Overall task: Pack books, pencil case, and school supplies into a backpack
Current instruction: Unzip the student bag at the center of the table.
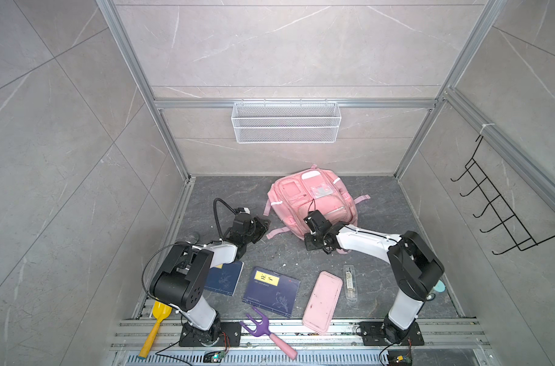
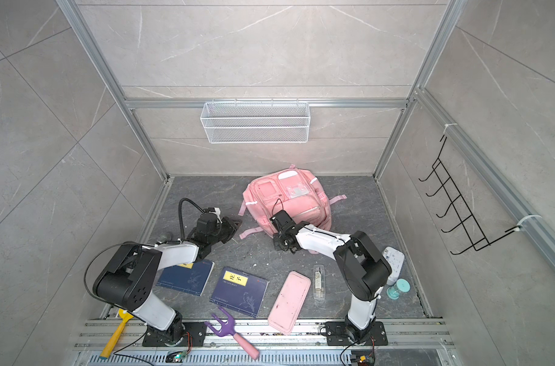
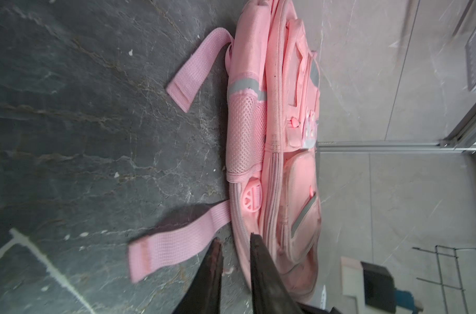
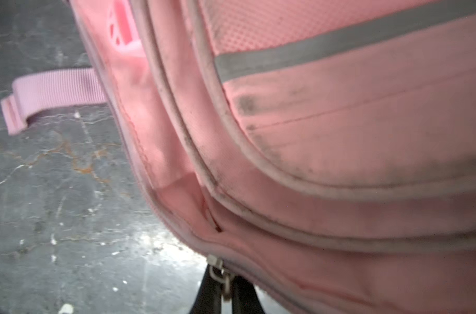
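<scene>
My right gripper [image 4: 223, 295] was closed on the zipper pull [image 4: 220, 271] at the 6 o'clock edge of the backpack [image 1: 314, 202], itself at the floor's [image 1: 238, 196] 12 o'clock, zip [image 4: 160, 206] curving toward 9 o'clock, where my left gripper [image 3: 235, 239] stood barely parted, empty.

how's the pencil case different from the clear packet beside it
The pencil case is opaque smudged pink; the packet is transparent with a whitish insert. The pencil case is much wider and longer than the packet. Its end overlaps the metal rail; the packet does not. Both lie flat.
</scene>
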Available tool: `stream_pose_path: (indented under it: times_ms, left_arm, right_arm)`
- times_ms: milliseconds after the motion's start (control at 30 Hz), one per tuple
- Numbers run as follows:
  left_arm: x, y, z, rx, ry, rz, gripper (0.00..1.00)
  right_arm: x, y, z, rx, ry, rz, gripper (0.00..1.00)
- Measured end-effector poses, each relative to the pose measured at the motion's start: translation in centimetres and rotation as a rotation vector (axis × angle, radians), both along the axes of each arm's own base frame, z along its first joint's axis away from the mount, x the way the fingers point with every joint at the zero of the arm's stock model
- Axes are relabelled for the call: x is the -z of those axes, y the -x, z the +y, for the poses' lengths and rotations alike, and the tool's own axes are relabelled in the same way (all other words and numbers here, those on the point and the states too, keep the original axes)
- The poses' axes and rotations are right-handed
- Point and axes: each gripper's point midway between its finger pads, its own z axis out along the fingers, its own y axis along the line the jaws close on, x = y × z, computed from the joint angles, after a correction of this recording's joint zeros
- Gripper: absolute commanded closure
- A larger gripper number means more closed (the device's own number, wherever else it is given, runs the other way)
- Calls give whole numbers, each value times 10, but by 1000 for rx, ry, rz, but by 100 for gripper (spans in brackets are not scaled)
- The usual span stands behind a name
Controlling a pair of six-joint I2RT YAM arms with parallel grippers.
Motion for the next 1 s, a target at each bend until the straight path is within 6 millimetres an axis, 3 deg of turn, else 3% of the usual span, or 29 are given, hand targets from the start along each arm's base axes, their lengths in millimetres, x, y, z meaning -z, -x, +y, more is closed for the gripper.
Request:
stream_pose_path:
  times_ms: [133,267,367,467,600,700,867,1000]
  left_arm:
    - [-20,-2,-15,102,-120,-45,75]
    - [-74,-20,-42,207,-217,-168,65]
    - [-111,-47,-56,244,-272,-252,58]
    - [-119,-86,-59,258,-334,-259,56]
    - [-88,-143,-60,298,-431,-200,56]
    - [-53,-167,-57,339,-493,-135,56]
    - [-10,-179,-54,418,-526,-60,56]
    - [-2,-179,-60,468,-507,-65,56]
  right_arm:
    - [-3,11,-26,34,30,10,100]
    - [3,23,-34,39,44,29,100]
    - [7,29,-39,44,52,42,100]
    - [6,31,-40,50,47,41,100]
    - [2,31,-40,60,36,33,100]
    - [-1,32,-41,63,30,28,100]
    - [-3,37,-44,62,23,26,100]
    - [-1,40,-44,59,22,35,100]
